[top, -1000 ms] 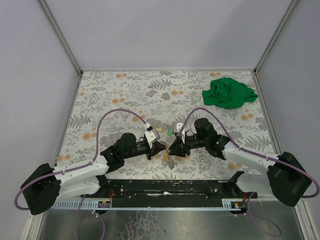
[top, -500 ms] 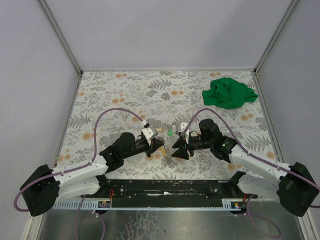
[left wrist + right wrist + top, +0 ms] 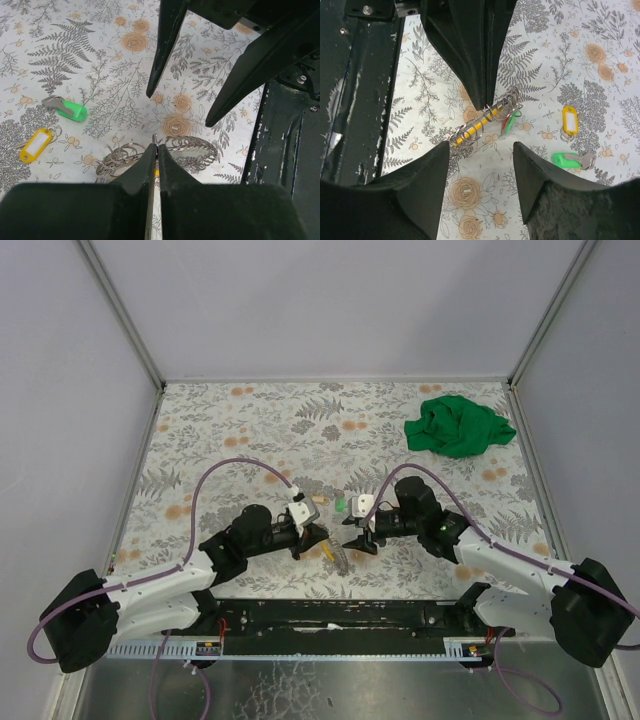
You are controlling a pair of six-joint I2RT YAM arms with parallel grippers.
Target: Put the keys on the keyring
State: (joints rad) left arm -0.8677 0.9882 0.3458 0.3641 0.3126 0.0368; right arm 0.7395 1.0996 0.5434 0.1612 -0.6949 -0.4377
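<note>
The keyring (image 3: 192, 145) is a bundle of thin silvery loops low over the table, with a yellow strip and red and green tags (image 3: 509, 121) among the loops. My left gripper (image 3: 156, 146) is shut on the keyring's wire (image 3: 340, 555). My right gripper (image 3: 481, 150) stands open facing it, fingers (image 3: 165, 45) apart, nothing between them, a short way from the loops (image 3: 485, 122). Two keys lie loose on the table beyond: one with a bright green tag (image 3: 71, 110) (image 3: 567, 160) and one with a yellow tag (image 3: 36, 145) (image 3: 570, 120).
A crumpled green cloth (image 3: 458, 427) lies at the far right of the patterned table. The black base rail (image 3: 360, 95) runs along the near edge just behind both grippers. Grey walls close in the sides and back.
My right gripper has opened wider and drawn slightly back from the keyring. The left gripper stays shut on the keyring in about the same place.
</note>
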